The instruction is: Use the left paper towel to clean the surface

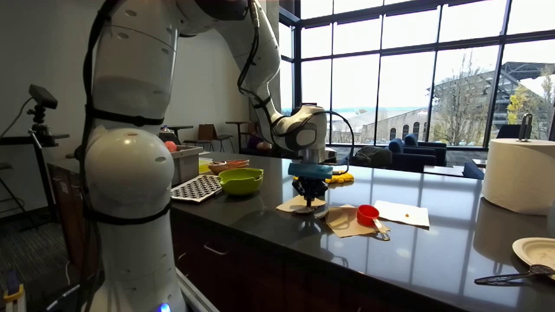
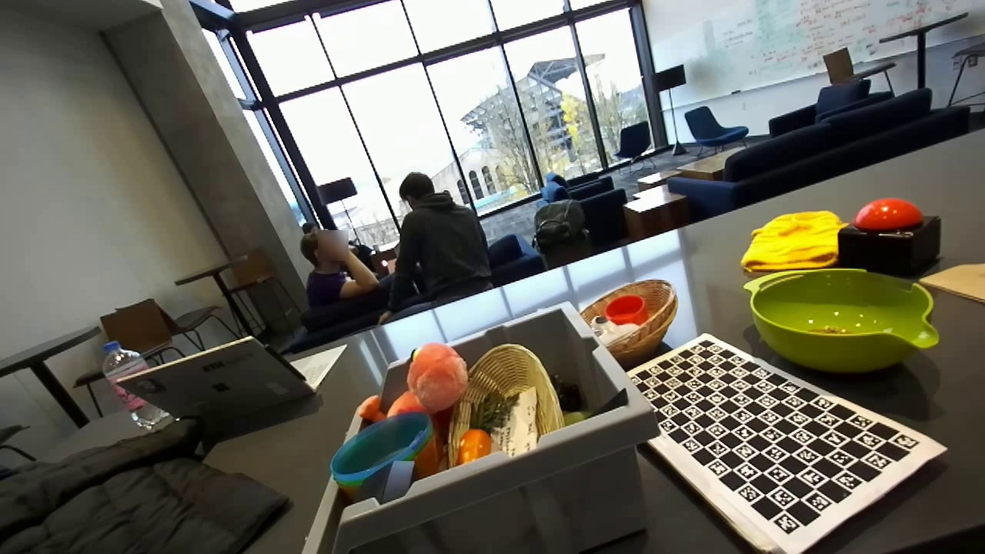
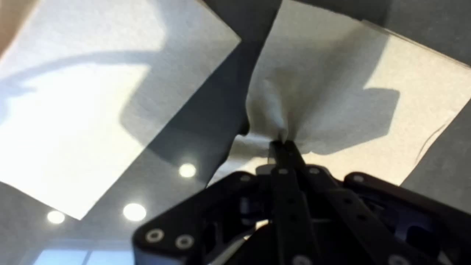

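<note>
The left paper towel is a brown sheet [image 1: 292,204] lying on the dark countertop [image 1: 243,216]. It also shows in the wrist view [image 3: 423,121]. My gripper [image 1: 308,204] points straight down over it. In the wrist view my gripper's fingertips [image 3: 282,142] are closed together on the towel, which is bunched into folds at the tips. Most of the towel still lies flat on the counter. A second brown paper towel [image 1: 340,221] lies beside it, apart, and shows bright in the wrist view [image 3: 73,140]. The gripper is out of view in an exterior view that shows only a towel edge [image 2: 962,281].
A red measuring cup [image 1: 367,213] sits on the second towel. A white napkin [image 1: 396,212] with a small crumb lies behind. A green bowl [image 1: 240,182], yellow cloth [image 2: 793,240], red button on a black box [image 2: 889,246], paper roll [image 1: 516,177] and plate [image 1: 531,247] stand around.
</note>
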You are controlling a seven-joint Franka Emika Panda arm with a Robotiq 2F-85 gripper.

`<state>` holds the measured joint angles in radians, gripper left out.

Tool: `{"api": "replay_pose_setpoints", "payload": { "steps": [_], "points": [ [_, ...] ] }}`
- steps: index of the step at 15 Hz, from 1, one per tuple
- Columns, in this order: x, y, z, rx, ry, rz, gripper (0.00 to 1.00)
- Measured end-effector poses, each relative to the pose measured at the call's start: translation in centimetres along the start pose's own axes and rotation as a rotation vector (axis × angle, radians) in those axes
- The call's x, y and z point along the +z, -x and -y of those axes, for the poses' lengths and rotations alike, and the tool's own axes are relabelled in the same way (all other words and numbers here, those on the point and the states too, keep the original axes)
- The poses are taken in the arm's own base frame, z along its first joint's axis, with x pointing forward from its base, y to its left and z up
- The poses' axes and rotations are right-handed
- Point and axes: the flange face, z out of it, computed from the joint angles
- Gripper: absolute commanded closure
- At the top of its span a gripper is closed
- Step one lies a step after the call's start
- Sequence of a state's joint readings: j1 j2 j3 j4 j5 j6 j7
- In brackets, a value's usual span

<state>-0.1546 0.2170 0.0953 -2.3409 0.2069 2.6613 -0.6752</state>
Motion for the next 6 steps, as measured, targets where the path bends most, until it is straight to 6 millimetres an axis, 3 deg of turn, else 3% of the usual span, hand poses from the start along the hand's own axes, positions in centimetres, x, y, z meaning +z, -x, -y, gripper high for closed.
{"api": "replay_pose_setpoints", "payload": {
  "steps": [2,3,6],
  "points": [
    [-0.12,0.64,-1.07,0.036,-0.014,-0.01,1.0],
    [-0.18,0.84,-1.34,0.05,-0.024,-0.01,0.74],
    [-0.4,1.08,-1.22,0.057,-0.06,0.006,0.63]
  ]
}}
